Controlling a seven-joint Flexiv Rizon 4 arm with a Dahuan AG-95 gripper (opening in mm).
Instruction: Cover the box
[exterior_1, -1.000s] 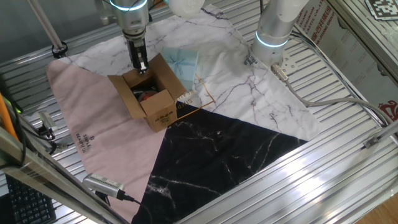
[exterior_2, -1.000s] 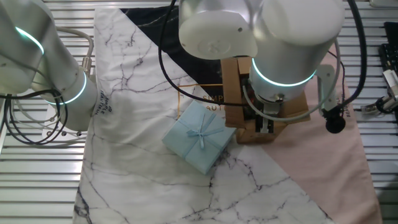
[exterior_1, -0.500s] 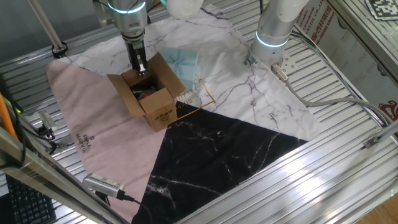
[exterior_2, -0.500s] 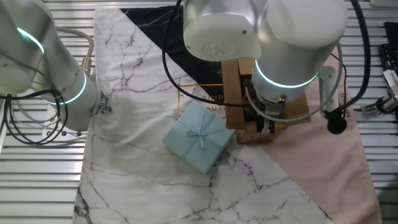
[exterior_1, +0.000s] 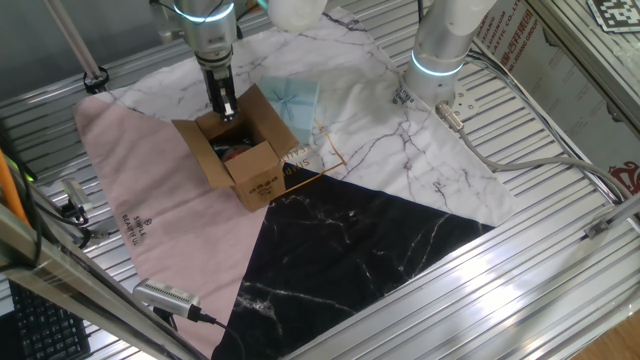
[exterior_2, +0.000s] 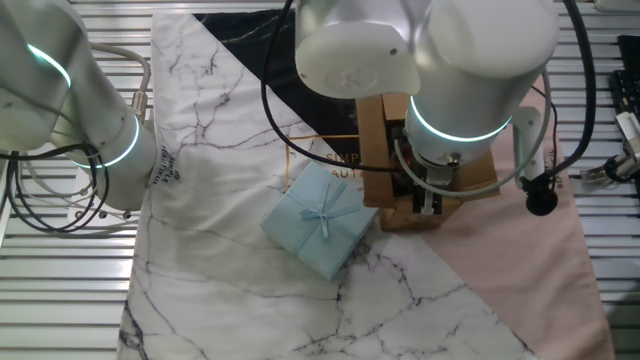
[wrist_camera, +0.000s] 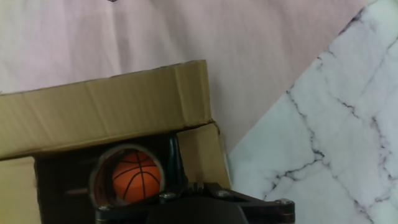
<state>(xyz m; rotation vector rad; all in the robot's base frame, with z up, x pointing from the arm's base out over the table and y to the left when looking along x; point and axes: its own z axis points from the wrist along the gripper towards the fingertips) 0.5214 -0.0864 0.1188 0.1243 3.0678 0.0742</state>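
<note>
Three-toned cloth (exterior_1: 330, 235), pink, marble-white and black, covers the slatted metal table (exterior_1: 560, 120); jaws shut at the box (exterior_1: 240, 150).

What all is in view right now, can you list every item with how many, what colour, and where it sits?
box: one, brown cardboard, flaps open, on the mat near the pink and marble sections.
ball: one, orange with black lines, inside the box, seen in the hand view.
gift box: one, pale blue with a ribbon bow, on the white marble part beside the box.
mat: one, pink, white marble and black marble sections, spread over the table.
table: one, silver ribbed metal, under everything.
second arm: one, white with a lit ring, at the far edge.
pincer: one, dark, at the box's back flap; shut.
</note>
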